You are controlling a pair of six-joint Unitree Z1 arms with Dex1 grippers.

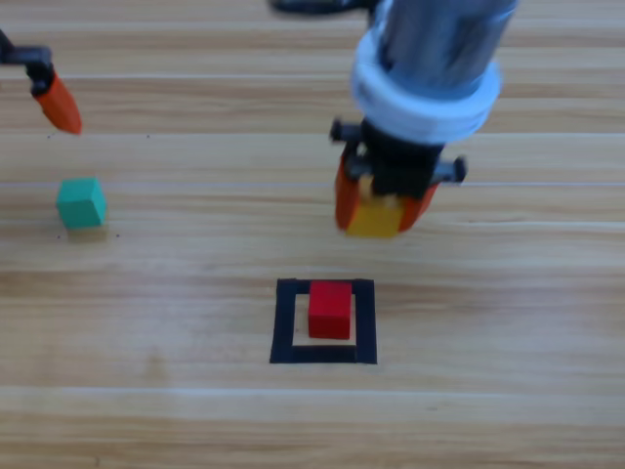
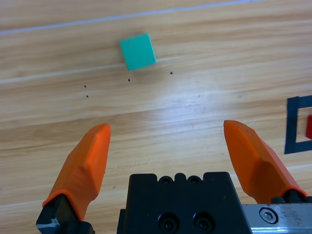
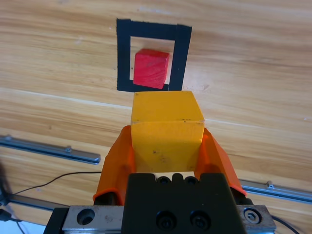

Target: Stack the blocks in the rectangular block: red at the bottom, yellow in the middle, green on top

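Right gripper (image 1: 383,207) jaws clamped, mid-table; left gripper (image 2: 168,141) jaws spread, far left.

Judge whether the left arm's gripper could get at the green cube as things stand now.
Probably yes: the left gripper is open and the green cube sits alone on bare wood ahead of it, with nothing between them.

obstacle: red cube (image 1: 330,310) in outline | green cube (image 1: 80,203) apparently unobstructed
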